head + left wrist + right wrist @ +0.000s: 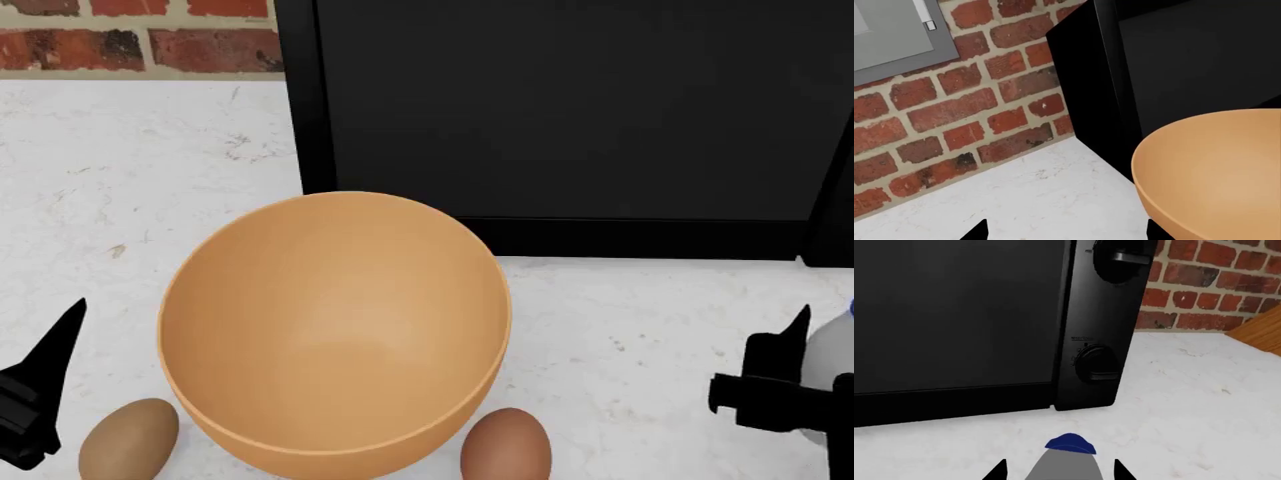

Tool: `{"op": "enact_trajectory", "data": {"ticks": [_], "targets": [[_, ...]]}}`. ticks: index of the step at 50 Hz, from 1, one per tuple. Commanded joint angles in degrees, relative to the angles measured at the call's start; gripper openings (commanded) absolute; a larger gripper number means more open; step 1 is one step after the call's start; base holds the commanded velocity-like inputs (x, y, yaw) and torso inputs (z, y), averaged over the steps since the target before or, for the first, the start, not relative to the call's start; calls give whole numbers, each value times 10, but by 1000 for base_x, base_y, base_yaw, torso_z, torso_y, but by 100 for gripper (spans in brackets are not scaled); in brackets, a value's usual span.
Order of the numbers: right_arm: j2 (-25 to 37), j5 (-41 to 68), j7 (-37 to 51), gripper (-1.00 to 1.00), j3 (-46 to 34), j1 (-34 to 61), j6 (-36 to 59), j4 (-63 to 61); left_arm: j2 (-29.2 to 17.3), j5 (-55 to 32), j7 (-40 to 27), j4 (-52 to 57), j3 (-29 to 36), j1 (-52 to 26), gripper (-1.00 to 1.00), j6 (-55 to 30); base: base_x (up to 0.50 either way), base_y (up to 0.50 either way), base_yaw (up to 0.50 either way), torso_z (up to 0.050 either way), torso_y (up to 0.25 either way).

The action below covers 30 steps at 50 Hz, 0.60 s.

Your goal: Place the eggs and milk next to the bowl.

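Matte orange bowl (334,330) sits on speckled white countertop (134,170) before the glossy black microwave (561,110); tan egg (128,438) and redder egg (506,445) flank it at the near edge. Right gripper (1059,471) straddles the blue-capped milk (1066,460), grip unclear; left gripper (34,405) hovers low, spread, holding nothing.

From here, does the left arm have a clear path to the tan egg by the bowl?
Probably yes. The left claw hangs just beside the lighter tan egg, with bare counter between them. The bowl sits on the egg's far side, not in the way.
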Motion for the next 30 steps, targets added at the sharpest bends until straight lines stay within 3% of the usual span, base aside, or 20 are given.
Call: {"op": "enact_trajectory", "data": {"ticks": [1,30], "targets": [[1,-14,-25,-100,-47,70,17,18,1,-1,0,-1,-1,1,100,3,0,0,0,0,0],[-7,-38,-93,-100,-151,159,-7,77,-1,3,2,-4,-4,7,100,10,0,0,0,0,0]]}}
